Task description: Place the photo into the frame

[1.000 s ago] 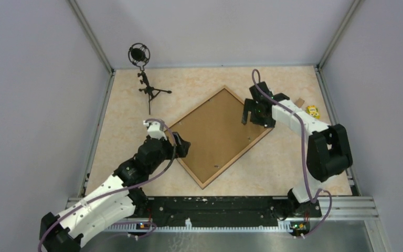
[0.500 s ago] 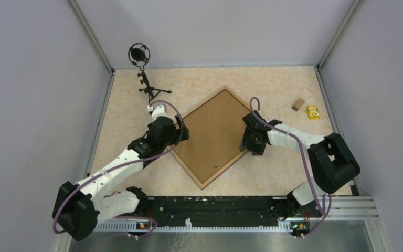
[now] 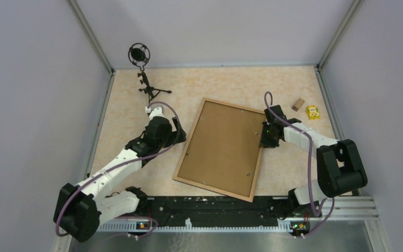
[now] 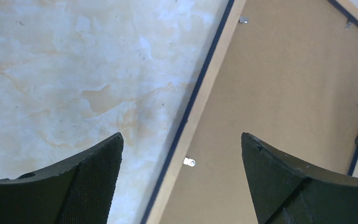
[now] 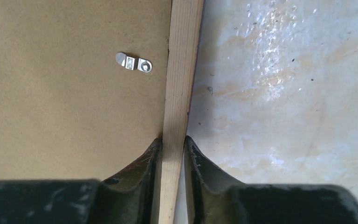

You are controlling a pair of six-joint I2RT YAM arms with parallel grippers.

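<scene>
The frame (image 3: 212,189) lies face down on the marble table, its light wood rails around a brown backing board (image 3: 223,147) held by small metal clips (image 5: 134,63). My right gripper (image 3: 265,137) is at the frame's right rail, and the right wrist view shows this gripper (image 5: 173,140) shut on the wooden rail (image 5: 182,70). My left gripper (image 3: 181,135) hovers over the left rail; in the left wrist view it (image 4: 182,140) is wide open above the rail (image 4: 204,93), touching nothing. The photo is not in view.
A black microphone on a small tripod (image 3: 146,86) stands at the back left. A small wooden block (image 3: 298,104) and a yellow object (image 3: 312,112) lie at the back right. Metal posts and grey walls enclose the table.
The frame has swung from a diamond pose to nearly square with the table. My right gripper closed on its right rail, and my left arm moved a little beside the left rail.
</scene>
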